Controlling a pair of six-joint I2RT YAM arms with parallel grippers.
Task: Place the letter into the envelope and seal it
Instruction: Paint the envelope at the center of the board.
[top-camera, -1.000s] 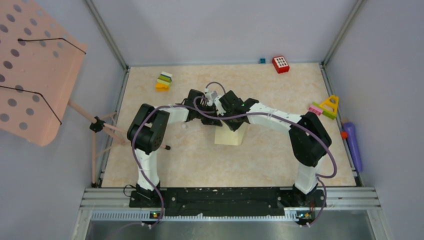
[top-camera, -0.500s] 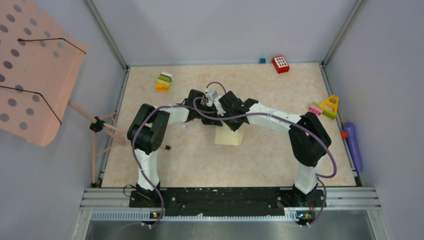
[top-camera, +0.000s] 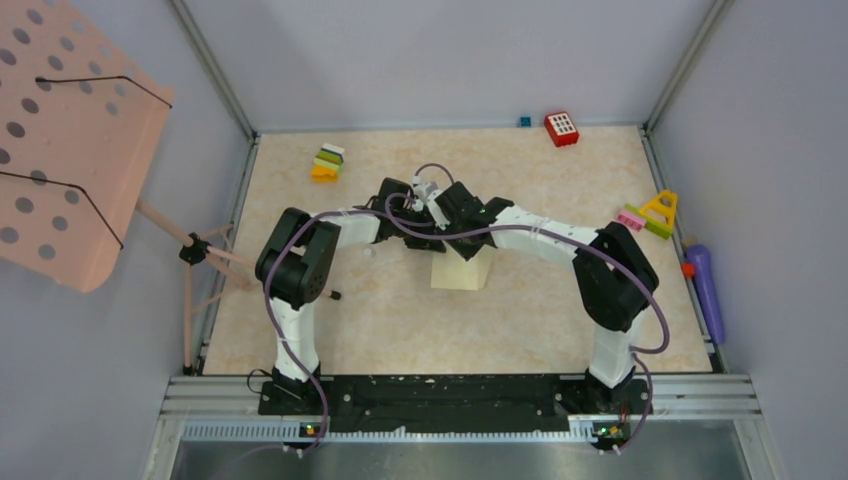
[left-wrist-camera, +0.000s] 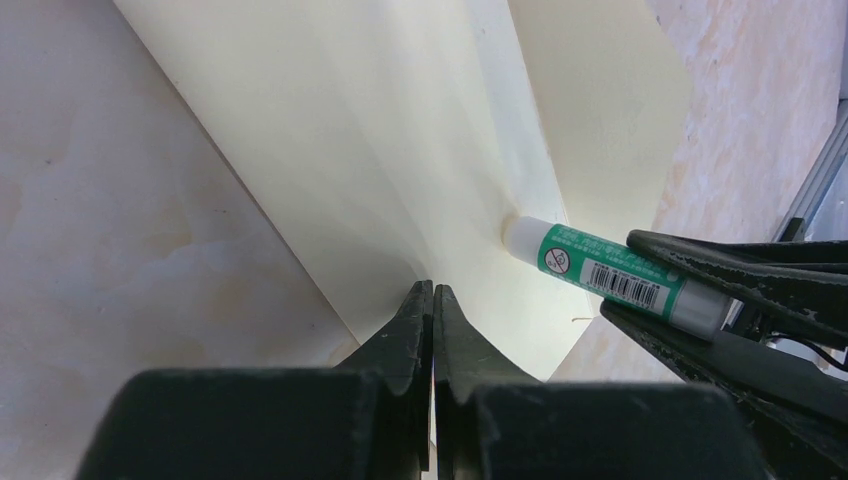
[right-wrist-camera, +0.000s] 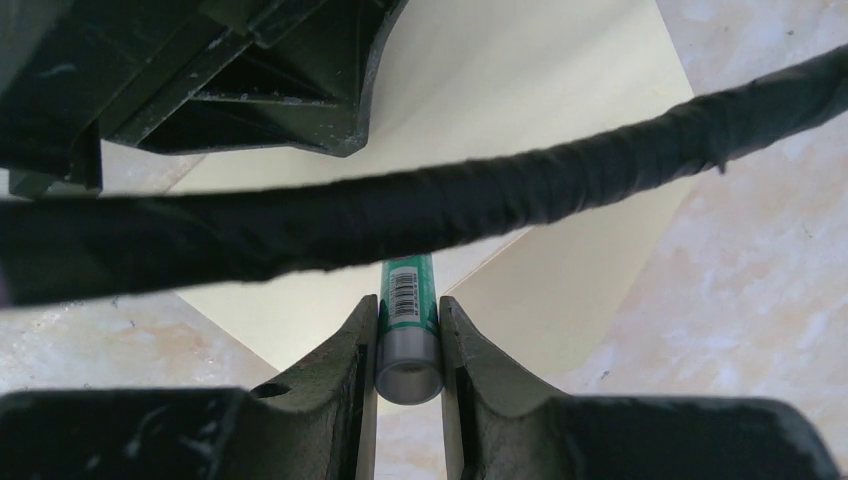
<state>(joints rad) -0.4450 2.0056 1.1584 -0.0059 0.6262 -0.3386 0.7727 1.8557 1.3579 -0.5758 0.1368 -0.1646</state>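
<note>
The pale yellow envelope (top-camera: 462, 272) lies mid-table, mostly under both wrists. In the left wrist view its open flap (left-wrist-camera: 400, 150) spreads ahead of my left gripper (left-wrist-camera: 432, 290), which is shut with its tips resting on the paper; whether paper is pinched I cannot tell. My right gripper (right-wrist-camera: 408, 302) is shut on a green-labelled glue stick (right-wrist-camera: 405, 280). The white tip of that glue stick (left-wrist-camera: 600, 275) touches the envelope's body near the flap. From above, the left gripper (top-camera: 416, 236) and right gripper (top-camera: 455, 246) meet over the envelope's far edge. The letter is not in view.
A green, yellow and orange block stack (top-camera: 327, 163) sits back left, and a red block (top-camera: 561, 128) and a small blue cube (top-camera: 524, 121) at the back. A yellow triangle piece (top-camera: 655, 213) and a purple object (top-camera: 704, 290) lie right. A pink perforated stand (top-camera: 70, 140) stands at the table's left edge.
</note>
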